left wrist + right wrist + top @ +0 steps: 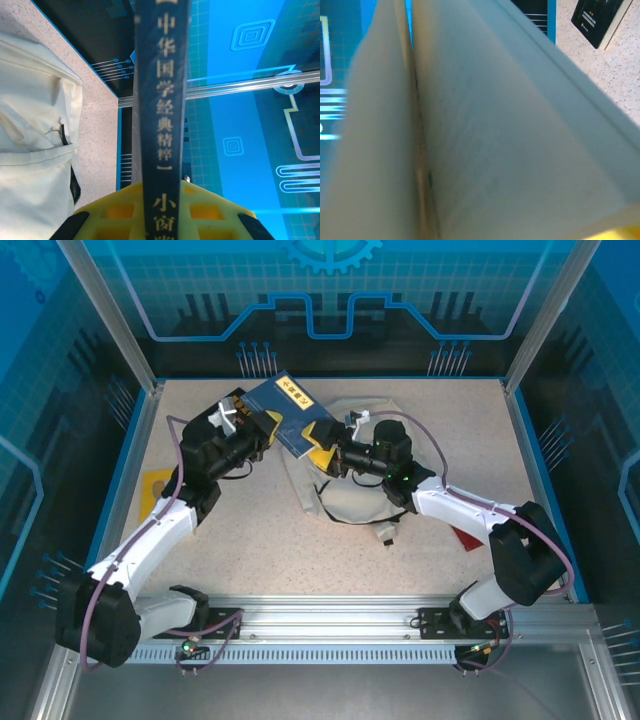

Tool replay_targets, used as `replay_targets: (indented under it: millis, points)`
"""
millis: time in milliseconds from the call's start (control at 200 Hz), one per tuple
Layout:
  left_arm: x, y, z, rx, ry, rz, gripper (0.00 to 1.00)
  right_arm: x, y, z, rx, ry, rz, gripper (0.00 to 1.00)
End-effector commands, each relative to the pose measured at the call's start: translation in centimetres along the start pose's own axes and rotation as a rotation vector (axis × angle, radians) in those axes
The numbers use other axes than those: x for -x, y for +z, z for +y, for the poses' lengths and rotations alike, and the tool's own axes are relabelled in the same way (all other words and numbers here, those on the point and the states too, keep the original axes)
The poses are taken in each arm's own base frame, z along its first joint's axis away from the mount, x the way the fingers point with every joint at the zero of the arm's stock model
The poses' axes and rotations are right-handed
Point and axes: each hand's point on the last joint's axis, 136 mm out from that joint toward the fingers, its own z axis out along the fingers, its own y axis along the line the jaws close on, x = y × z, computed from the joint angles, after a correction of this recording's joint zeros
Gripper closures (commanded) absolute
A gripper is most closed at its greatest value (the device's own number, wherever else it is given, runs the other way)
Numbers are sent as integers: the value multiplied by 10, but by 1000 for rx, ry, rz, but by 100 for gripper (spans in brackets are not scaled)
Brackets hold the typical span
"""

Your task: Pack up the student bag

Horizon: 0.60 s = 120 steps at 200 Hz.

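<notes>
Near edge: both arm bases are bolted to a rail (320, 625). On the table (250, 560), a flat red item (470, 538) is seen by the R arm's elbow, and a flat yellow item (155, 485) at the L edge. The student bag (355, 495) is laid at mid-table, just R of centre, partly covered by the R arm's wrist. Beyond its far-L corner a dark blue book (285, 405) is held up off the table. The left gripper (258, 418) is clamped on the book. In the L wrist view the spine w/ Chinese lettering is pinched betw. yellow fingers (210, 215). The right gripper (322, 445) is set at the book's near edge. Page edges are seen close & blurred in the R wrist view, so grip vs. gap can't be told.
</notes>
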Motion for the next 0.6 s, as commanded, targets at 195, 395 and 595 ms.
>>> replay_targets:
  millis: [195,395,595]
  points:
    - [-2,1,-7,-46,-15,-12,98,6,-12,29,54,-94,-42,55]
    - [-10,1,7,-2,-37,18,89,16,-30,27,-22,-165,-115,83]
    - [-26,4,22,112,25,102,42,32,-66,23,-161,-286,-194,96]
